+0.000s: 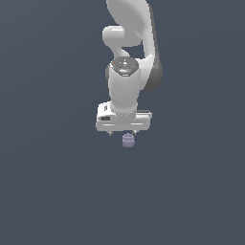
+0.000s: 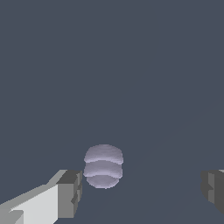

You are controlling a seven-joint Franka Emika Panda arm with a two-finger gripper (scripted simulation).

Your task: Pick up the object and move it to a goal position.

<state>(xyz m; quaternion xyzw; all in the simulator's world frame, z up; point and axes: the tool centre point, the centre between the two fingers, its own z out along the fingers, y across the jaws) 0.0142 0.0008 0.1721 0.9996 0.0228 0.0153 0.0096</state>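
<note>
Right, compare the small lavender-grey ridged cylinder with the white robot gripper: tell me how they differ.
The small lavender-grey ridged cylinder is much narrower than the white robot gripper. The cylinder is rounded and ridged; the gripper's fingers are blocky and flat-sided. In the wrist view the cylinder sits off-centre, nearer one finger, in the gripper's wide-open gap. Both are pale against the dark grey floor.

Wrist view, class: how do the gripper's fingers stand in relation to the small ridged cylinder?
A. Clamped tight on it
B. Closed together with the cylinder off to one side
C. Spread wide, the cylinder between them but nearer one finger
C: the gripper is open, its fingers far apart, and the ridged cylinder sits beside one finger, apparently ungripped.
</note>
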